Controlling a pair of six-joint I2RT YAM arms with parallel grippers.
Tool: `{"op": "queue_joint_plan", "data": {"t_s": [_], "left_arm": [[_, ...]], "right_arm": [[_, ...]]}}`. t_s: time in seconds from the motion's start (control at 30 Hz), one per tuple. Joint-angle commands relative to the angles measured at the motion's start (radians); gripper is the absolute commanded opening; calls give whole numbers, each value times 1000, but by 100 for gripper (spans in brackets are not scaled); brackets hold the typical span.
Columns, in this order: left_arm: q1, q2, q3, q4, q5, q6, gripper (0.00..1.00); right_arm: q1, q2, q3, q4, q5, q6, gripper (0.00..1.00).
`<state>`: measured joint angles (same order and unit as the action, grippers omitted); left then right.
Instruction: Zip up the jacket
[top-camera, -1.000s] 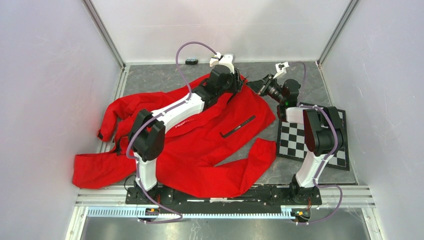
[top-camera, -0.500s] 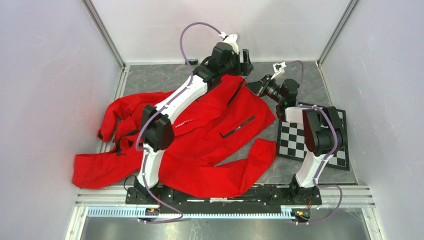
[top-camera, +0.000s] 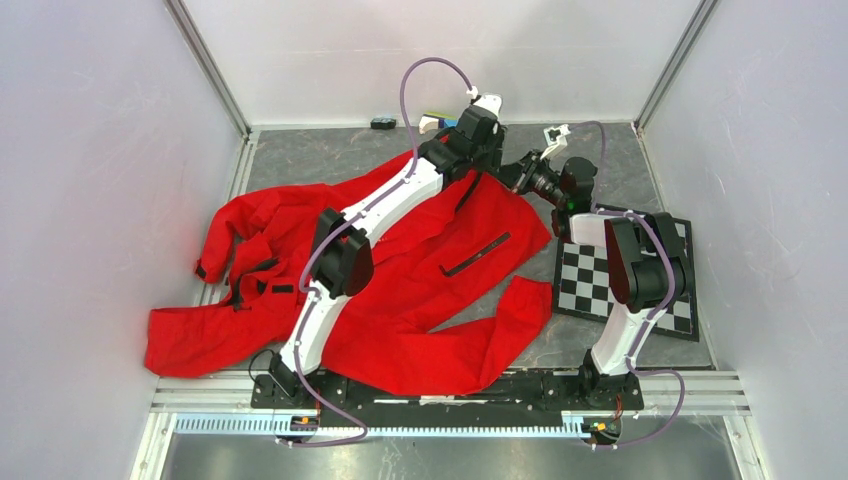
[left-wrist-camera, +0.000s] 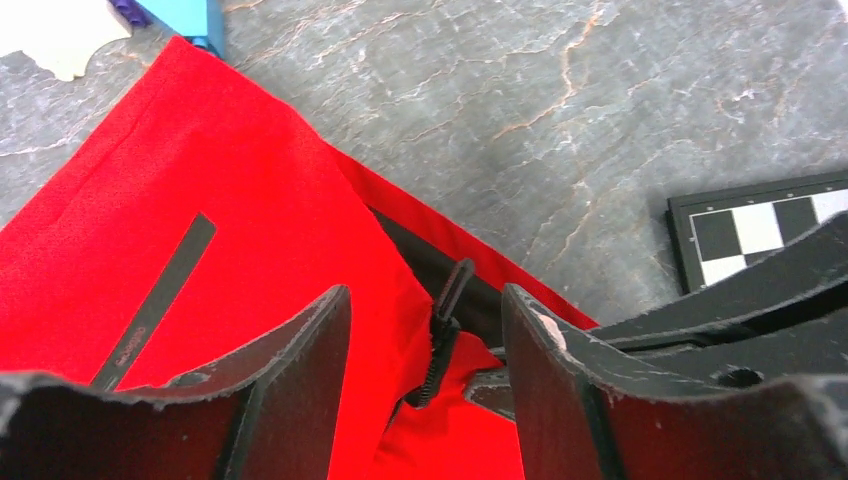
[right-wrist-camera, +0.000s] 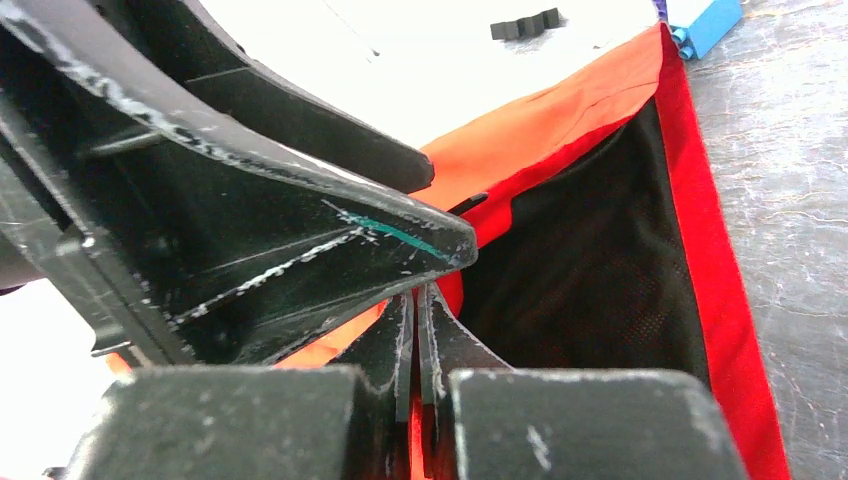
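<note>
The red jacket (top-camera: 400, 290) lies spread on the grey table, its top end at the back right. In the left wrist view my left gripper (left-wrist-camera: 425, 300) is open just above the fabric, its two fingers apart on either side of the black zipper slider (left-wrist-camera: 441, 327) and touching nothing. The zipper's teeth run down from the slider, and dark lining (left-wrist-camera: 425, 252) shows above it. My right gripper (right-wrist-camera: 415, 297) is shut on the jacket's red edge next to the dark lining (right-wrist-camera: 580, 270). In the top view the two grippers meet: left gripper (top-camera: 497, 155), right gripper (top-camera: 517, 172).
A black-and-white checkerboard (top-camera: 600, 285) lies at the right under the right arm. A blue block (left-wrist-camera: 185, 15) and a white scrap (left-wrist-camera: 60, 35) sit beyond the jacket's top edge. A small black object (top-camera: 382, 123) rests at the back wall. A black pocket strip (top-camera: 478, 253) crosses the jacket.
My left arm shifted a little and came down slightly over the zipper slider, its jaws wider than a second ago. The right arm has not moved.
</note>
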<state>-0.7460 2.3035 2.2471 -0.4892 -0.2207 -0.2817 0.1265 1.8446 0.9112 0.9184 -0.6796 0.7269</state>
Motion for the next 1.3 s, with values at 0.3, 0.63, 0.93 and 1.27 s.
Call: {"op": "queue_joint_plan", "data": {"t_s": [0.3, 0.63, 0.93, 1.27], "left_arm": [[-11, 26, 103, -59, -138, 83, 53], [-4, -42, 41, -43, -221, 87, 47], [-1, -149, -87, 8, -233, 60, 33], [20, -334, -358, 18, -52, -49, 38]], "right_arm": [[15, -46, 51, 11, 14, -43, 0], [18, -52, 55, 0, 25, -40, 0], [22, -56, 60, -13, 32, -47, 0], [22, -55, 89, -43, 22, -72, 0]]}}
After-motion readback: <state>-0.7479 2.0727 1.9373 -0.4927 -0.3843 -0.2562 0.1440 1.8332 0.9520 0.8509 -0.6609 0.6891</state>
